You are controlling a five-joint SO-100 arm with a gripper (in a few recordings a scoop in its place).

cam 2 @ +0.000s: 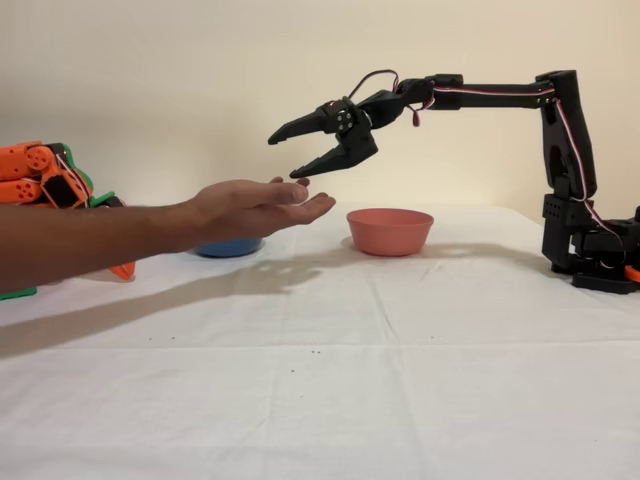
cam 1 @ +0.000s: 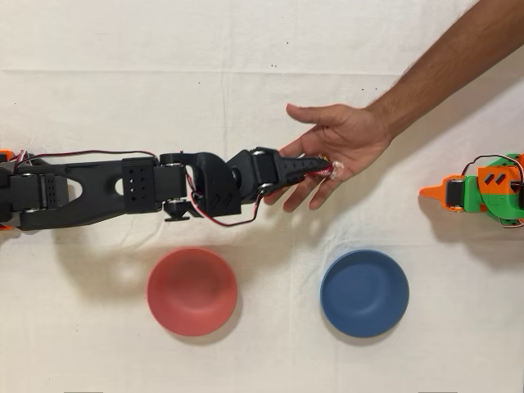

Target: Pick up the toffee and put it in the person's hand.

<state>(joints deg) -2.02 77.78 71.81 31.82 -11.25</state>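
Toffee (cam 1: 331, 169) sits at the gripper (cam 2: 283, 155) tip over the hand (cam 1: 340, 147). Side view shows jaws spread wide above the palm, so it looks released or nearly so; contact is hard to see. Lift straight up, clear of the fingers (cam 2: 310, 208).

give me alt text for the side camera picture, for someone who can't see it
A black robot arm's open gripper hovers just above a person's hand, held out palm up over a white table. A pink bowl and a blue bowl sit behind.
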